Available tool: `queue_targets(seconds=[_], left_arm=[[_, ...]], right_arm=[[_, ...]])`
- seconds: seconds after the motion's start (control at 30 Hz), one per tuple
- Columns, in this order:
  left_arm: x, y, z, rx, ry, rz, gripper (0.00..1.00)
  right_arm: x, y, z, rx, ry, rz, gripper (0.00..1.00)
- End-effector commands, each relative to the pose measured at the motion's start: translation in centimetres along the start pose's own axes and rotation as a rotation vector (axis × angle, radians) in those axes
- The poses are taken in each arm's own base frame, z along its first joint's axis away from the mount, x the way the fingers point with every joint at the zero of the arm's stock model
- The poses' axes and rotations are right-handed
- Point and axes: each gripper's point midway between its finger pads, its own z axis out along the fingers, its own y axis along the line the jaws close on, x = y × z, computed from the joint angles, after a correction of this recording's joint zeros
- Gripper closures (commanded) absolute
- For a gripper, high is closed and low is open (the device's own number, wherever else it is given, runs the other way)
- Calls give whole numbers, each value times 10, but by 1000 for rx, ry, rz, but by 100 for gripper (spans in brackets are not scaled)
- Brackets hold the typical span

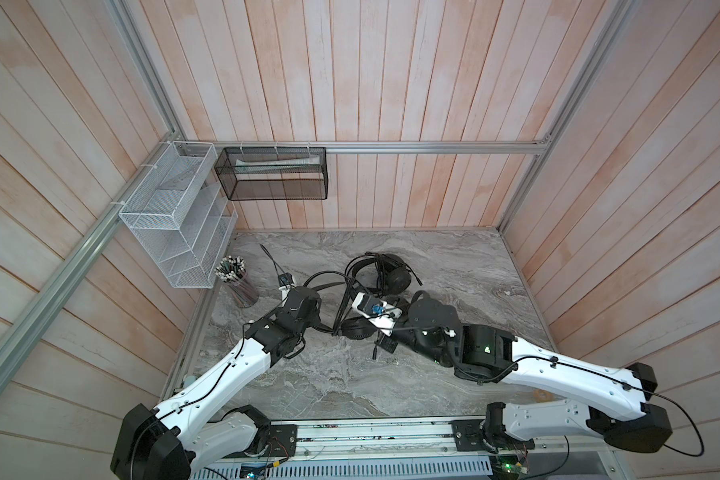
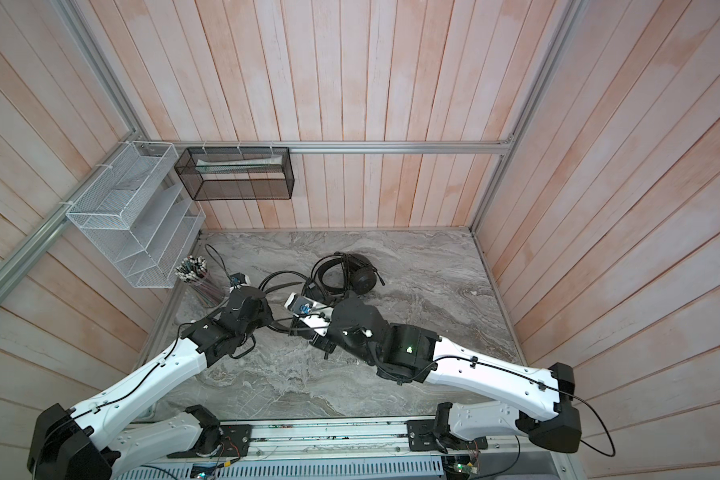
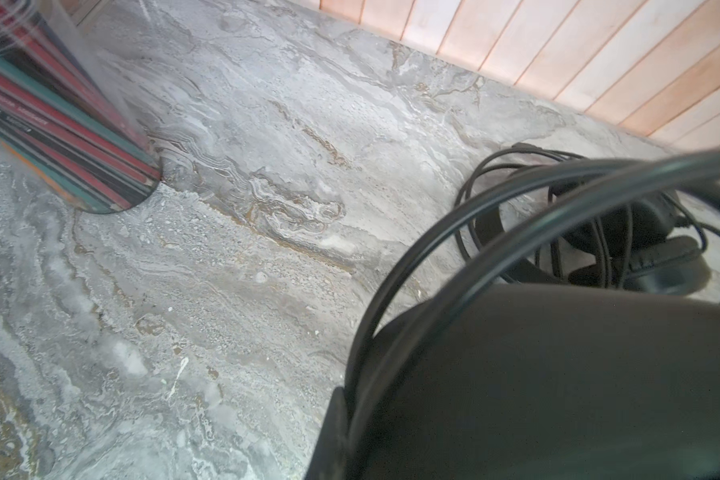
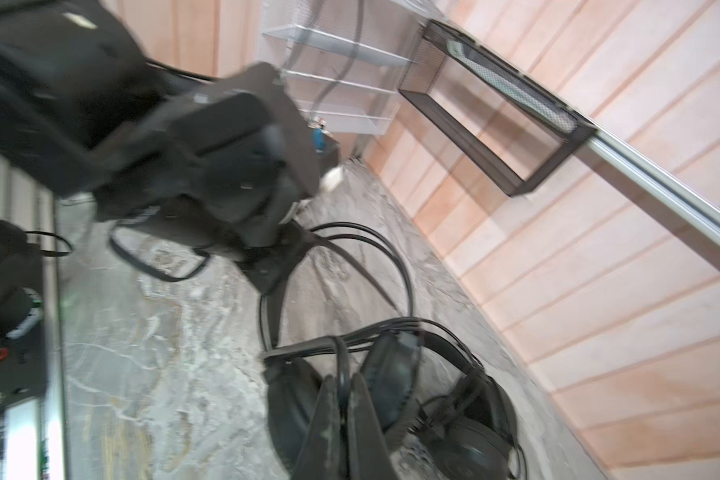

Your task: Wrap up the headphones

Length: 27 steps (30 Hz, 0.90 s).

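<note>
Right fingers (image 4: 323,428) pinch shut on a thin cable (image 4: 341,374), an earcup (image 4: 292,403) just beside them. Left fingers (image 3: 558,395) clamp the headband (image 3: 474,212). Winding is in hand, I judge; next, loop the cable round the headband, keeping it taut.

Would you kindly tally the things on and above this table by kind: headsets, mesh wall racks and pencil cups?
Headsets: 2 (far headset, near headset)
Mesh wall racks: 2 (white rack, black rack)
Pencil cups: 1 (pencil cup)
Total: 5
</note>
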Motion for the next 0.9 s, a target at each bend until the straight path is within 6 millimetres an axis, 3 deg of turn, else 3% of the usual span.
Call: queue_targets(seconds=[0.0, 0.23, 0.5, 0.7, 0.87], left_arm=[[-4, 0, -6, -19, -75, 68, 100], [7, -9, -19, 3, -81, 175, 100], [4, -14, -34, 68, -100, 189, 100], [1, -20, -40, 109, -114, 199, 100], [-4, -21, -47, 136, -139, 191, 100]], right_arm=[[-36, -32, -17, 38, -99, 40, 100], [-16, -72, 10, 121, -37, 86, 100], [19, -132, 29, 370, 35, 165, 100], [57, -137, 50, 366, 81, 220, 100], [80, -125, 69, 309, 126, 242, 100]])
